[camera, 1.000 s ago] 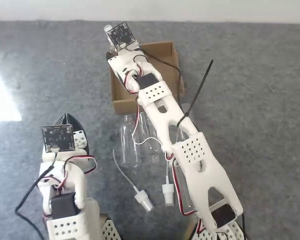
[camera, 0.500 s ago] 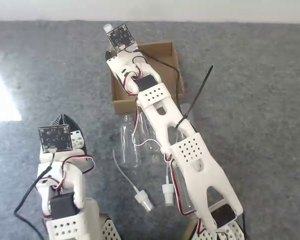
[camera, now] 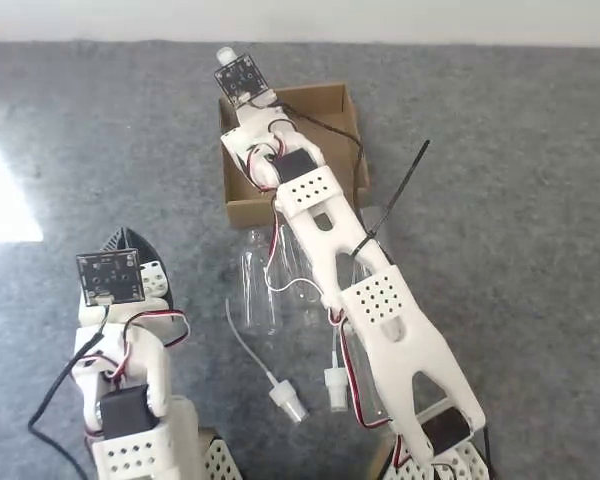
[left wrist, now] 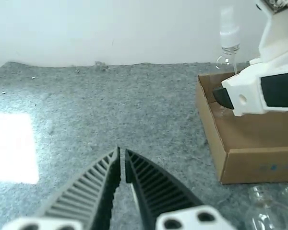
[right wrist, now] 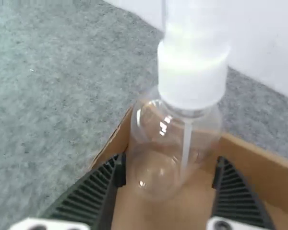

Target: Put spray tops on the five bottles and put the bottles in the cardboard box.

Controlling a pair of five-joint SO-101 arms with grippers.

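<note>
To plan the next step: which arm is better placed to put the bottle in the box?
Right: the right gripper is letting go of the bottle at the box; the left gripper is shut, empty.

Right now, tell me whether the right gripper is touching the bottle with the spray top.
Not touching. The right wrist view shows the right gripper with a finger clear of each side of the bottle, with a gap.

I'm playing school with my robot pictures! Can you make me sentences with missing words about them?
1. The right gripper is letting go of a clear bottle whose spray top is ____.
2. That bottle is in the corner of the ____ box.
3. ____ loose spray tops lie on the table.
4. The left gripper is empty and its fingers are ____.
Missing words: white, cardboard, two, shut.
</note>
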